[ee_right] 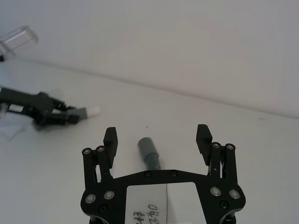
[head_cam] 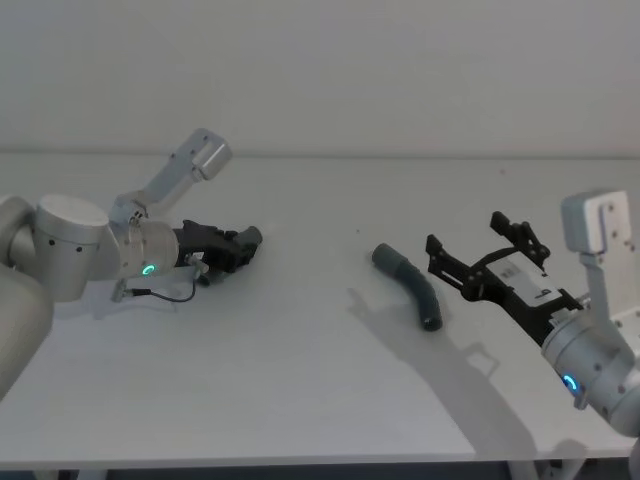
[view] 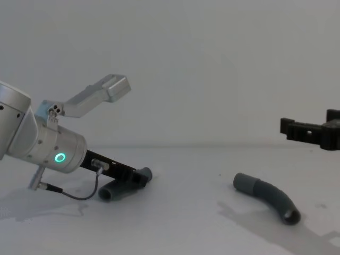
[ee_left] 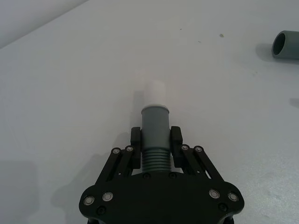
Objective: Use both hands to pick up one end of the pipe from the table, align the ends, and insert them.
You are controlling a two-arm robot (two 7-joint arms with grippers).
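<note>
My left gripper point(ee_left: 155, 140) is shut on the slimmer pipe piece point(ee_left: 154, 122), gripping it at the smooth cuff, where it meets the ribs; the whitish tip point(ee_left: 155, 92) pokes out ahead. In the head view this left gripper point(head_cam: 238, 248) sits low over the table point(head_cam: 300, 380) at the left. The thicker pipe piece point(head_cam: 410, 285) lies free on the table right of centre, its wide cuff end point(ee_right: 146, 147) pointing left. My right gripper point(head_cam: 472, 238) hovers open just right of it, above the table, with nothing between its fingers point(ee_right: 204, 135).
A pale wall rises behind the table's far edge. The thicker piece's socket point(ee_left: 286, 45) shows far ahead of the left gripper. Bare table lies between the two pieces and along the front edge.
</note>
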